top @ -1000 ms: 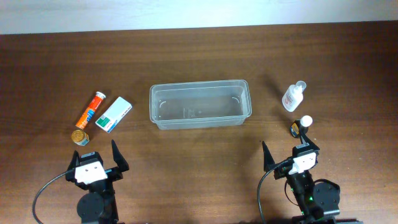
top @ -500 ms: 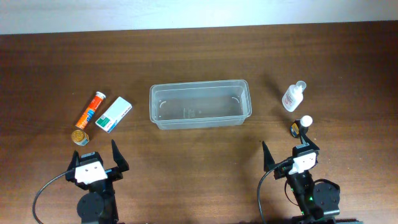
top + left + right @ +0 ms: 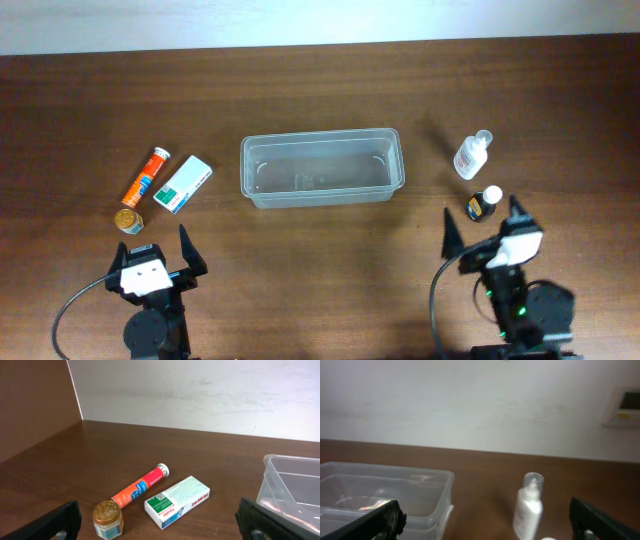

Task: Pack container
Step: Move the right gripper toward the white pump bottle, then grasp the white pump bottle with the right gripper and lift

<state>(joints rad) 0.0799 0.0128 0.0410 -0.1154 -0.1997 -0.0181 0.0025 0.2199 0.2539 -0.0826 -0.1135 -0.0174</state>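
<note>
Clear rectangular plastic container [image 3: 320, 168] sits empty, centred on the counter [image 3: 320, 260] within reach of both arms for loading; left arm's fingers [image 3: 186, 246] and right arm's fingers [image 3: 450, 228] gape wide holding nothing, the right ones near the dark white-capped bottle [image 3: 483, 203], probably first pick.

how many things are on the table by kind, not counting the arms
bottles: 2 (white bottle, dark bottle)
tubes: 1 (orange tube)
cartons: 1 (white-and-green carton)
jars: 1 (gold-lidded jar)
containers: 1 (clear container)
total: 6
</note>
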